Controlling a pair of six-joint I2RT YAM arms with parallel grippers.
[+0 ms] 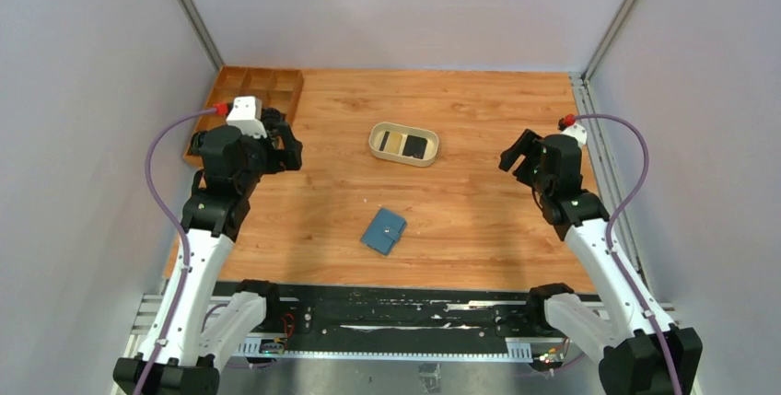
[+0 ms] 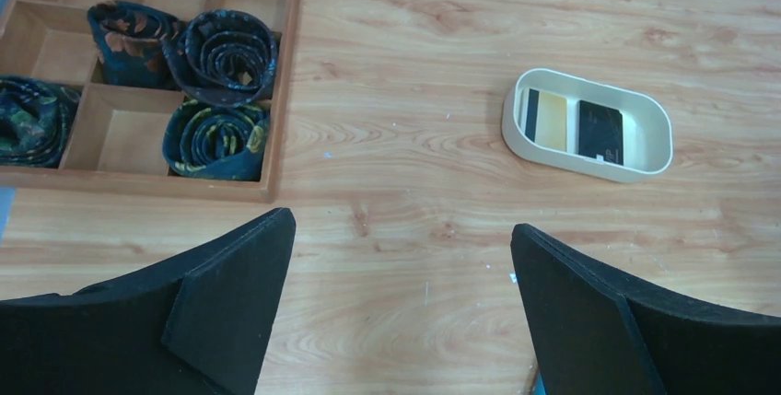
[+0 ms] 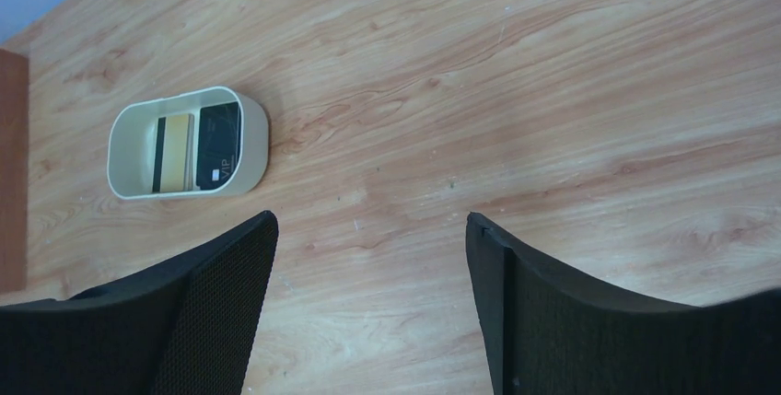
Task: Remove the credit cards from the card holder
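At the far-left corner of the table (image 1: 479,220), a brown wooden compartment tray (image 1: 276,82) holds 4 rolled ties (image 2: 221,56), dark with patterned cloth. Just on the near side of that tray hangs the left gripper (image 1: 284,145), its jaws spread wide and holding nothing. From the left wrist camera, only bare wood shows between its black fingers (image 2: 230,303).

Toward the middle, close to the near edge, the card holder (image 1: 384,231) lies flat on the table, folded shut and turned at a slant. It is well apart from both grippers.

Farther back, near the table's centre, sits a beige oval dish (image 1: 373,144), apart from the card holder. Inside it, 2 credit cards (image 2: 601,130) lie flat side by side. The tan-gold card (image 2: 550,120), with a dark stripe along 1 edge, is on the left, and the black card (image 3: 217,145) is on the right.

Over the right side of the table, the right gripper (image 1: 518,151) hangs with its jaws likewise apart and nothing between them. In the right wrist view the dish lies well off to the left of its fingers (image 3: 212,312).
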